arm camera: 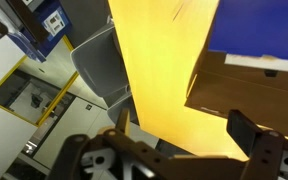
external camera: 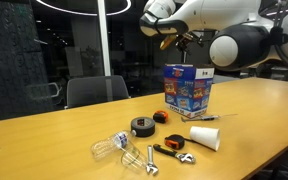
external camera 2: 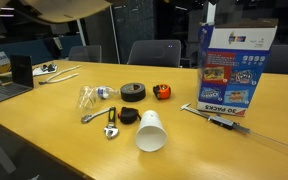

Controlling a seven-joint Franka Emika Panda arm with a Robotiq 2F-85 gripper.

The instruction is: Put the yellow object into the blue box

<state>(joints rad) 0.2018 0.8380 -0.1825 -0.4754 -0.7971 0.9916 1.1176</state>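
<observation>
My fingers are spread wide w/ nothing between them. The gripper hangs above the blue box. The box side seems to read "30 PACKS"; other print is too small to read. Can't tell where the yellow object is. On the table: 1 box at far right, 1 white cup near and left of it, 1 black tape roll, 2 wrenches, 1 orange-black tool, 1 caliper.

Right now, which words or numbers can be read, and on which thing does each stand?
"30 PACKS": low on the upright blue cardboard box, faint.
Remaining print on that box: too small to read.
Nothing else shows legible text.
</observation>
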